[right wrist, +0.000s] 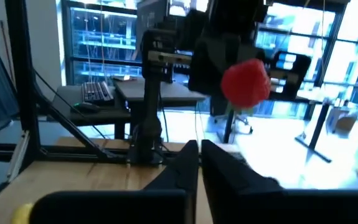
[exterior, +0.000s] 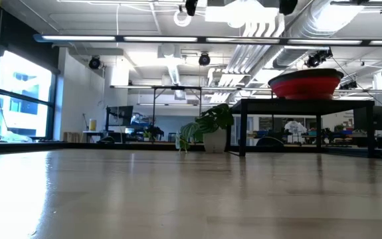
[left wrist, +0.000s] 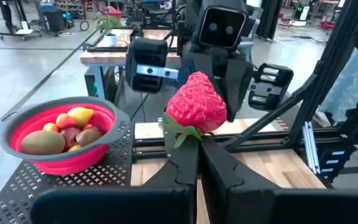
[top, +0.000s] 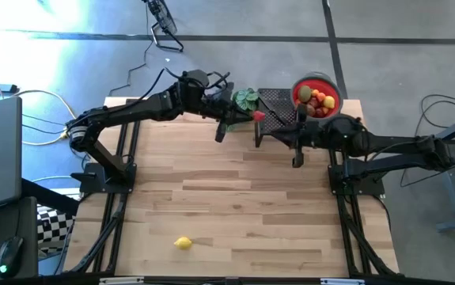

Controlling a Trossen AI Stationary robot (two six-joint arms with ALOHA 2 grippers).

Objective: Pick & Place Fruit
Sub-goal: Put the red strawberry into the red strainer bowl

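- Left gripper (left wrist: 194,146): fingers pinched on the toy strawberry (left wrist: 196,104), raised beside the red bowl (left wrist: 17,121) of fruit (left wrist: 63,129).
- Right gripper (right wrist: 198,149): pressed together, empty, facing it.
- Lemon (top: 183,243): on the table's near side.

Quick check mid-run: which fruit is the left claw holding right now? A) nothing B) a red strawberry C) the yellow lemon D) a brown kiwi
B: the left claw is shut on the red strawberry by its green leaves, up beside the red bowl; the lemon lies alone on the table.
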